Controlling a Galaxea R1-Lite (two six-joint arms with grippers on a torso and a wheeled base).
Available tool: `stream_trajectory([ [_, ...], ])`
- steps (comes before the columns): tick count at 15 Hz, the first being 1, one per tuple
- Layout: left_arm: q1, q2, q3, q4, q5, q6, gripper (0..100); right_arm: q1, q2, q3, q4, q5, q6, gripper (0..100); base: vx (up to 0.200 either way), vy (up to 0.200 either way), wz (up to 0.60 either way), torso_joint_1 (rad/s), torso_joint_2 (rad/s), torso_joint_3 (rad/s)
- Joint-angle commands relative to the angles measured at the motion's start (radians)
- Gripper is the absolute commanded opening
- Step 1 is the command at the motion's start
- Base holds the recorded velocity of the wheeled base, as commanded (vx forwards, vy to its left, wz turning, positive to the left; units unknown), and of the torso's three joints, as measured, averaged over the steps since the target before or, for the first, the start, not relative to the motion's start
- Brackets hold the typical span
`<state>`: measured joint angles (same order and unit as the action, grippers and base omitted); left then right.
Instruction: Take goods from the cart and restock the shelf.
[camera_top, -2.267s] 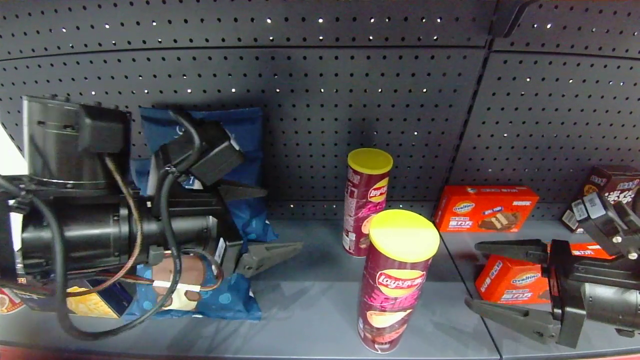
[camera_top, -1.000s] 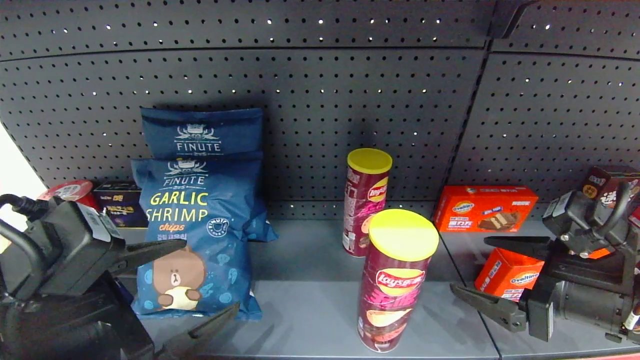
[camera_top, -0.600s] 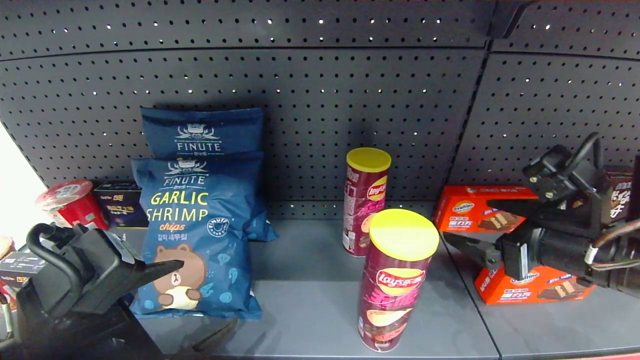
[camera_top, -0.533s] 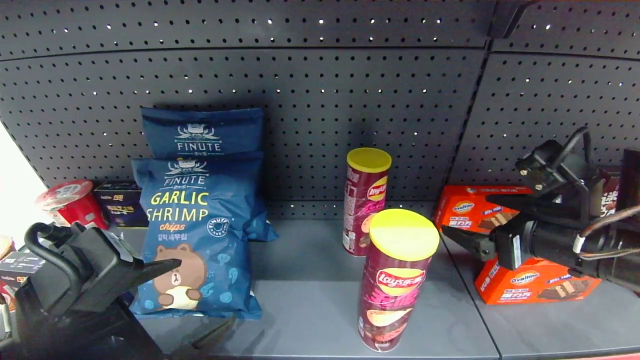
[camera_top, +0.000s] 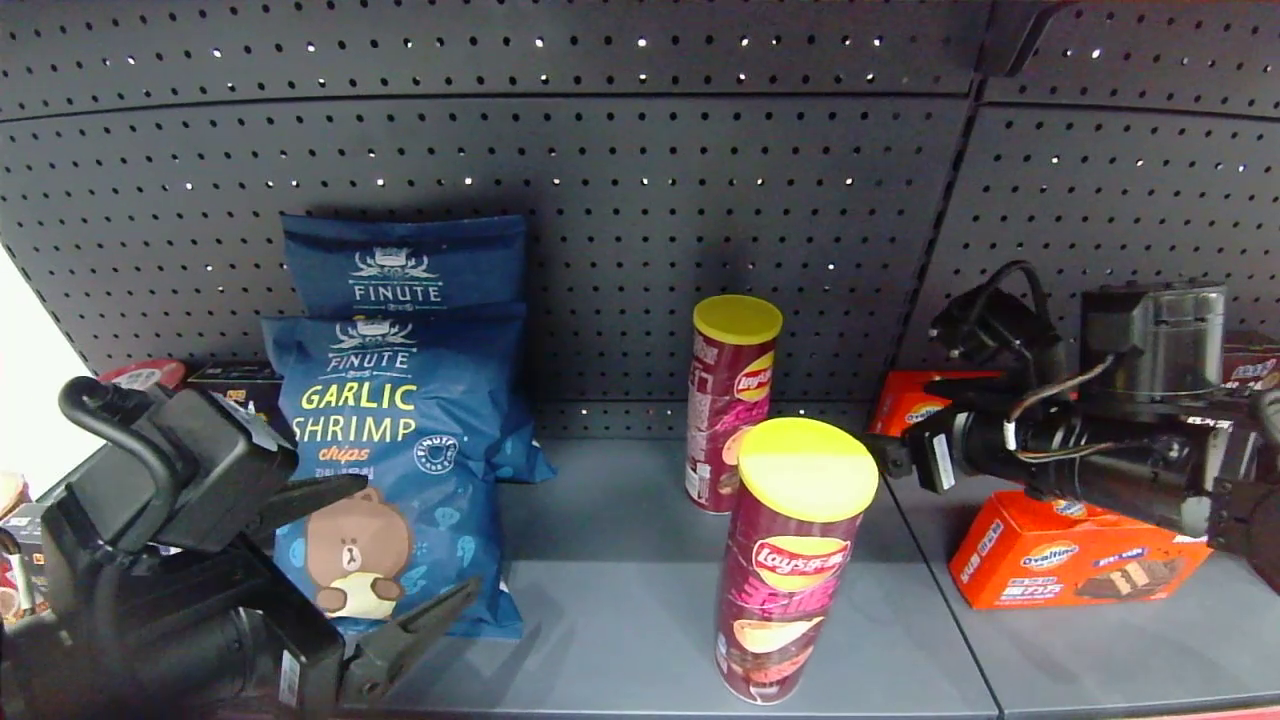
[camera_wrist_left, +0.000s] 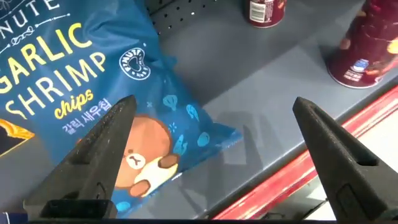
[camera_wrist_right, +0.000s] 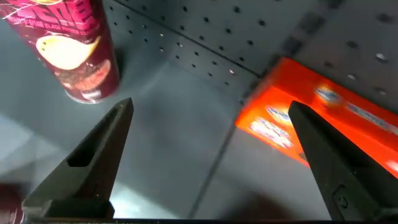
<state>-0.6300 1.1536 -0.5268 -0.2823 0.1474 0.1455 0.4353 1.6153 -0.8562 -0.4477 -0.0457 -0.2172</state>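
On the grey shelf (camera_top: 620, 600) two blue chip bags (camera_top: 400, 440) lean at the left, one behind the other. Two maroon chip cans with yellow lids stand in the middle, one in front (camera_top: 790, 560) and one behind (camera_top: 735, 400). Orange boxes lie at the right, front (camera_top: 1070, 560) and back (camera_top: 905, 400). My left gripper (camera_top: 420, 535) hangs open and empty just before the front bag (camera_wrist_left: 68, 93). My right gripper (camera_top: 895, 425) is open and empty above the shelf, between the back can (camera_wrist_right: 74, 50) and the back orange box (camera_wrist_right: 336, 124).
A dark pegboard wall (camera_top: 640, 200) backs the shelf. A red cup (camera_top: 140, 375) and a dark box (camera_top: 235, 378) sit at the far left. Bare shelf lies between the bags and the cans. The shelf has a red front lip (camera_wrist_left: 311, 168).
My left arm drew back from the chip bags to the lower left, leaving them on the shelf. My right arm swung left, over the orange boxes towards the cans.
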Motion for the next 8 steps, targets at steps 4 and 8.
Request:
stream_trajectory([
  [4,0.003,0.023,-0.025,0.000,-0.002,0.000,100,0.040,0.163,-0.096,-0.003,-0.003,0.001,100,0.000,0.000,0.00,0.000,0.00,0.000],
  [8,0.009,0.023,-0.030,0.000,-0.005,0.002,100,0.052,0.213,-0.135,-0.003,-0.002,0.001,100,0.000,0.000,0.00,0.000,0.00,0.000],
])
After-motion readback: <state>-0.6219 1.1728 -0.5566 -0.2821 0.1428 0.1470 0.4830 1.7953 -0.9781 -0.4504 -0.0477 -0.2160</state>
